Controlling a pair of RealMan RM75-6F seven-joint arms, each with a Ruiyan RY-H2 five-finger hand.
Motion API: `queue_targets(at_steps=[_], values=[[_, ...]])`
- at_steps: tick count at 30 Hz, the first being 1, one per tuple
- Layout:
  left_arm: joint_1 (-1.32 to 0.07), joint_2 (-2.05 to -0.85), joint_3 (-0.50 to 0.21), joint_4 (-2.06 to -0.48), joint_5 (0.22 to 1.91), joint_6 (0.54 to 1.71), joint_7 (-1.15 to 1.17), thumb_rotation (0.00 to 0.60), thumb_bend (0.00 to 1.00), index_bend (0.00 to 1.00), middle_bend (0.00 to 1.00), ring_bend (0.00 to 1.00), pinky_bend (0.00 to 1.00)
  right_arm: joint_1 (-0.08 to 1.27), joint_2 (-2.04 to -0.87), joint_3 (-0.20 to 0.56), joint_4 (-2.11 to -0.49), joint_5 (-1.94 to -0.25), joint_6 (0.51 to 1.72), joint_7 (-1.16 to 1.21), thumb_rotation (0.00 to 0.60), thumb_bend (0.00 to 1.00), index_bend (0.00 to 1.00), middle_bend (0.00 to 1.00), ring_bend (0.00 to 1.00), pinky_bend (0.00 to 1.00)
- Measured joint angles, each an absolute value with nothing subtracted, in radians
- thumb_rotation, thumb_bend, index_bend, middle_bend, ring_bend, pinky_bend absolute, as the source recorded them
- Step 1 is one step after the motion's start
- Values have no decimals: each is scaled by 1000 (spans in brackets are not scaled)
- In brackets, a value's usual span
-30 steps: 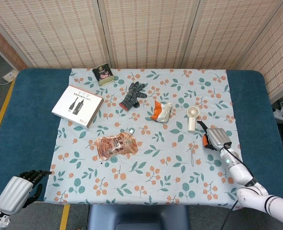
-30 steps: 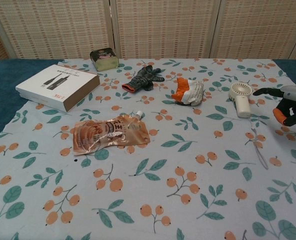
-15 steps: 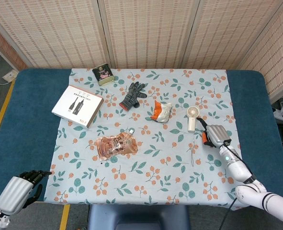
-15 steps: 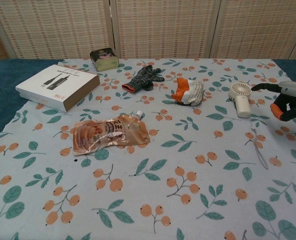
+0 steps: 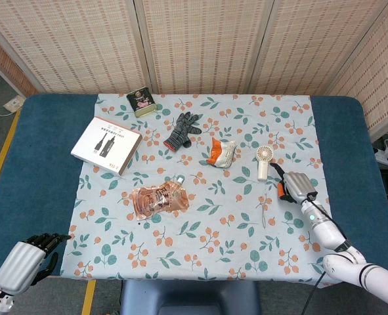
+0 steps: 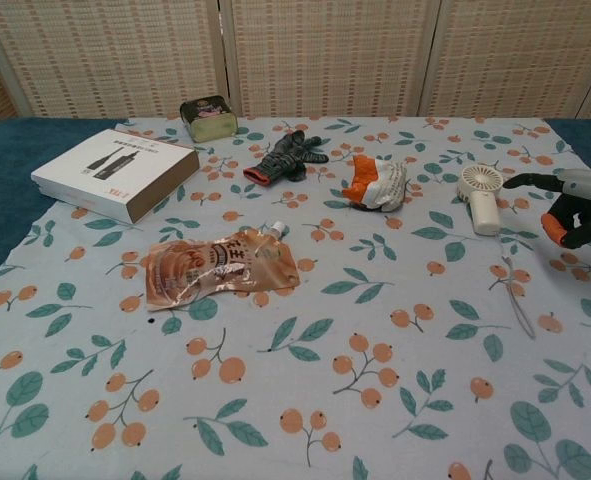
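My right hand (image 5: 295, 187) hovers over the flowered cloth at the right, just right of a small white handheld fan (image 5: 264, 161). In the chest view the right hand (image 6: 577, 205) has one finger stretched toward the fan (image 6: 480, 196) without touching it, while the others are bent downward; it holds nothing. My left hand (image 5: 24, 259) hangs off the table's near left corner, with its fingers loosely bent and nothing in them. The chest view does not show it.
On the cloth (image 5: 200, 243) lie an orange-brown spout pouch (image 5: 158, 198), a crumpled orange-white wrapper (image 5: 221, 151), a dark glove (image 5: 182, 129), a small green tin (image 5: 141, 102) and a white flat box (image 5: 106, 144). Blue table (image 5: 29, 190) borders both sides.
My right hand has barely moved. The left hand and all the objects have stayed where they were.
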State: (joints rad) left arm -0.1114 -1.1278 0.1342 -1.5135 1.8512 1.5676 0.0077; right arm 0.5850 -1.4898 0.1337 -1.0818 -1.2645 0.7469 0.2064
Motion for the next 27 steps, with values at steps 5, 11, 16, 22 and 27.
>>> queue_targets(at_steps=[5,11,16,22,27], values=[[-111,-1127,134,-1514,1852,1569,8,600,622,282,357,381,547,586,-1492,131,-1072,-1263,742,213,600,692,4,746,637,779],[-110,-1129,134,-1512,1855,1572,6,600,621,282,357,380,547,588,-1501,129,-1057,-1267,739,224,600,692,4,746,637,779],[-109,-1129,133,-1510,1854,1573,5,600,623,282,357,381,547,591,-1508,126,-1047,-1272,735,235,600,692,4,746,637,779],[-109,-1129,133,-1511,1855,1574,4,600,622,282,357,381,547,596,-1514,124,-1036,-1279,730,246,600,692,4,746,637,779],[-109,-1128,133,-1511,1856,1575,4,600,622,283,357,381,547,602,-1520,125,-1026,-1282,728,250,600,692,4,746,637,779]])
